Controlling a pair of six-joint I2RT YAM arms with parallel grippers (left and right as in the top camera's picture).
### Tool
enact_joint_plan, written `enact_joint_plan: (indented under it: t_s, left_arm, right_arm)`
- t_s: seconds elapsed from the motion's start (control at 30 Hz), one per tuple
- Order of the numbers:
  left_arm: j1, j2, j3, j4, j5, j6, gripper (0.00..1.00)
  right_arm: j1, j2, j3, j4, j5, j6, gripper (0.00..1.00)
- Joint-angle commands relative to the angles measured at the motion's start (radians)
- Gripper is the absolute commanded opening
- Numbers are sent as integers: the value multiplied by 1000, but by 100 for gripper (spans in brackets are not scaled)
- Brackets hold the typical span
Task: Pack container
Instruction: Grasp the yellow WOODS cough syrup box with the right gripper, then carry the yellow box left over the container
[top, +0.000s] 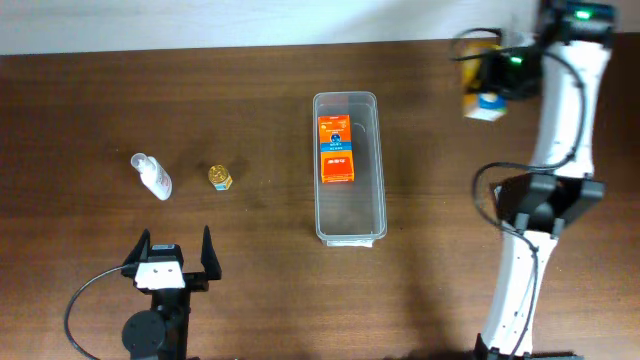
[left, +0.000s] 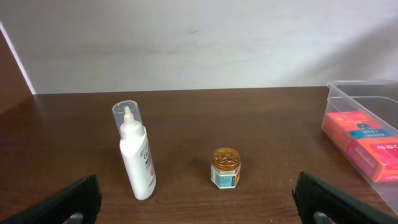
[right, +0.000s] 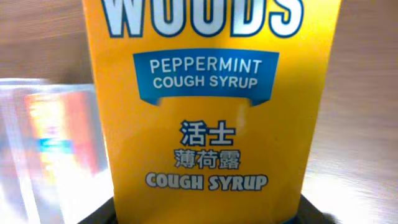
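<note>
As it grips a syrup box (right: 211, 124), the right arm (top: 562, 110) extends.

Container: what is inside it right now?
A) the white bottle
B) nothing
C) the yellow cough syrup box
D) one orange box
D: the overhead view shows one orange box lying in the container, while the yellow cough syrup box is in the right pincer off to the side and the white bottle lies on the table.
</note>
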Motion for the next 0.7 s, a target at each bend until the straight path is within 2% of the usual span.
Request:
enact_joint_plan:
  t_s: [0.0, 0.47, 0.67]
  left_arm:
    - [-2, -6, -3, -5, 0, 12, 99]
    - [-2, -6, -3, -5, 0, 12, 99]
    - [-2, -6, -3, -5, 0, 12, 99]
  right_arm:
    - [95, -41, 30, -6, -62, 98, 49]
    - [426, -40, 26, -6, -17, 260, 49]
    - [507, -40, 26, -6, 112, 314, 49]
